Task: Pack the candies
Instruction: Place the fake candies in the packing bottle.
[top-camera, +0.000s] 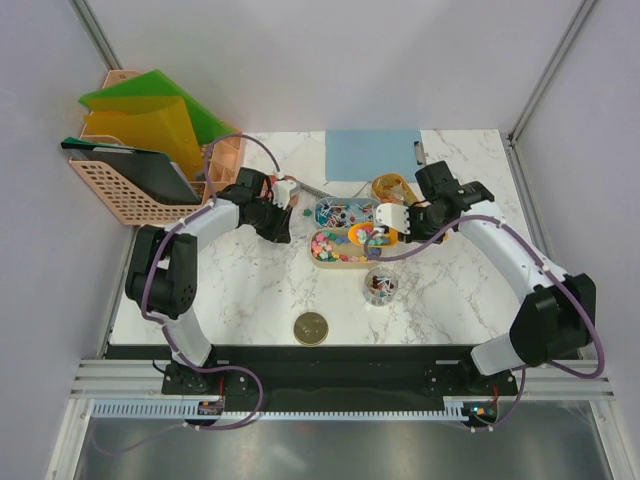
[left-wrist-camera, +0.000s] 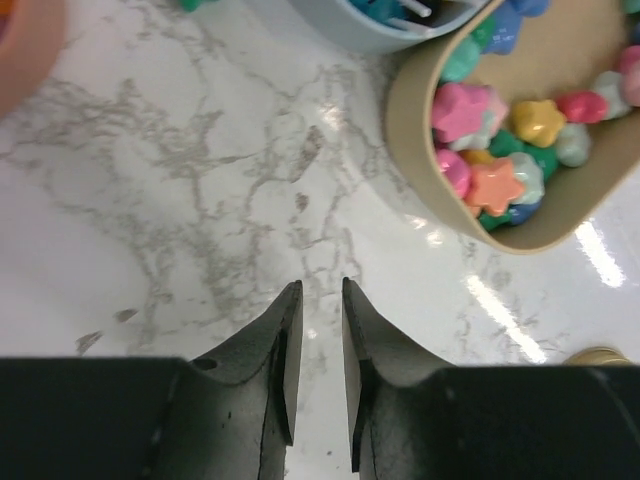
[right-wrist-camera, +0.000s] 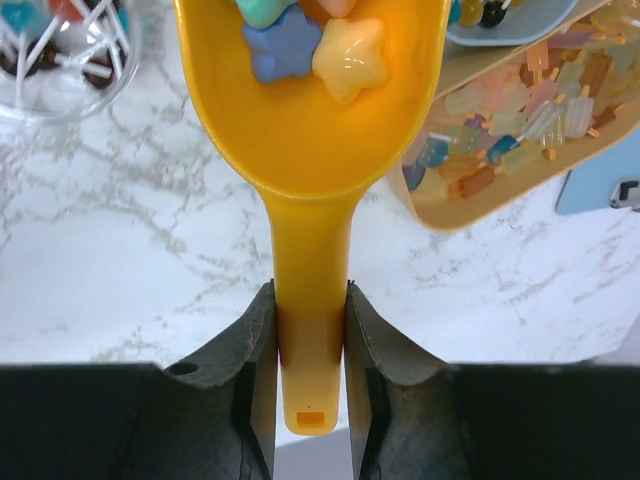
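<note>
The right gripper (right-wrist-camera: 308, 295) clamps the handle of the orange scoop (right-wrist-camera: 310, 130), a finger pressed on each side. The scoop bowl carries candies (right-wrist-camera: 348, 60): two whole stars, one blue and one yellow, plus bits of two more cut off by the frame edge. It hangs over the right end of the tan tray (top-camera: 322, 261). The left gripper (left-wrist-camera: 321, 290) sits just left of that tray, its fingers a narrow slit apart with nothing between them, over bare marble table (left-wrist-camera: 200, 200). More pastel candies fill the tan tray. There are three oval trays: this one, a blue tray (top-camera: 335, 212) behind it, and a second tan tray (right-wrist-camera: 450, 215) to its right. One clear cup (top-camera: 380, 285) and one gold lid (top-camera: 311, 327) lie nearer the arm bases
</note>
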